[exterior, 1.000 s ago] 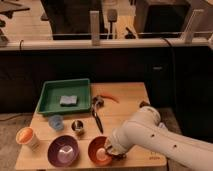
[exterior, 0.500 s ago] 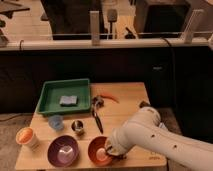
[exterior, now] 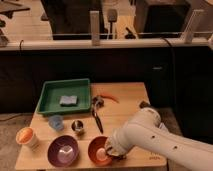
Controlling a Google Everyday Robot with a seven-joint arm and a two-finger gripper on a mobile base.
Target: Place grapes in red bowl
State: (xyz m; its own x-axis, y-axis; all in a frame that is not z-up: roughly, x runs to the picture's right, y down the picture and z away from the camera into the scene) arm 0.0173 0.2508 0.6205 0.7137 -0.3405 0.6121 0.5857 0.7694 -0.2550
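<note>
we see the robot's white, smooth-shelled arm (exterior: 150, 135) reaching in from the right across the pale wooden table (exterior: 127, 102), its gripper (exterior: 111, 151) well above the right rim of the round orange-red bowl (exterior: 98, 150). we cannot tell how the gripper stands or whether it has hold of anything. the bowl's inner bottom looks pale, and we cannot make out the grapes, so we cannot tell where they are. just left of it sits a round purple bowl (exterior: 62, 150), glossy with a pale centre. farther left stands an orange cup (exterior: 26, 136). behind the bowls we see a small metal cup (exterior: 78, 126), a pale blue cup (exterior: 55, 121), a dark long-handled utensil (exterior: 96, 117), and a green rectangular plastic tray (exterior: 52, 100) holding a grey-blue sponge (exterior: 68, 100).
</note>
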